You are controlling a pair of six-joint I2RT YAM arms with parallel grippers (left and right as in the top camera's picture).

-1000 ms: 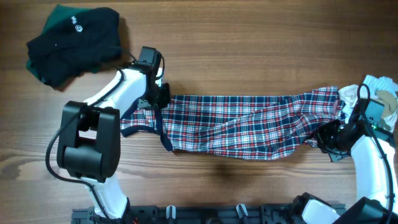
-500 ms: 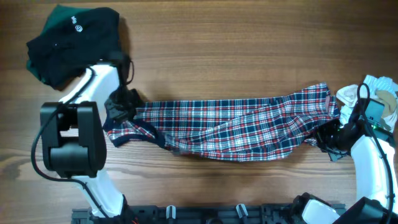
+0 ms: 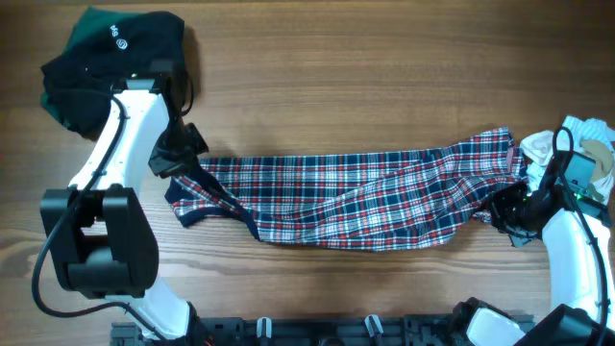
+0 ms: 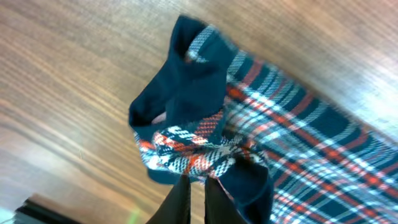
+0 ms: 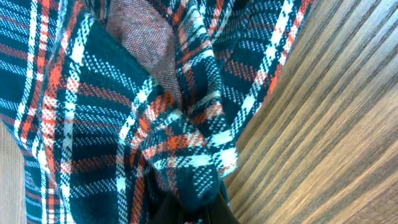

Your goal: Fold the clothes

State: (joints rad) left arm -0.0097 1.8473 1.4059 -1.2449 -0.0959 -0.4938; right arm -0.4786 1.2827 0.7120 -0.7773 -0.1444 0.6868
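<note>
The red, white and navy plaid garment [image 3: 356, 197] lies stretched in a long band across the table, navy trim at its left end. My left gripper [image 3: 176, 159] is shut on that left end; the left wrist view shows the dark fingers [image 4: 194, 190] pinching bunched plaid and navy trim [image 4: 186, 81] above the wood. My right gripper [image 3: 502, 207] is shut on the garment's right end; the right wrist view shows plaid cloth [image 5: 124, 112] gathered into the fingers [image 5: 193, 208].
A crumpled dark green and black garment [image 3: 110, 62] lies at the far left corner. A pile of white and beige cloth [image 3: 586, 144] sits at the right edge behind my right arm. Bare wooden tabletop [image 3: 365, 77] lies beyond the plaid garment.
My left gripper has pulled the garment's left end leftward, stretching it out. The right gripper has stayed nearly still, holding the right end.
</note>
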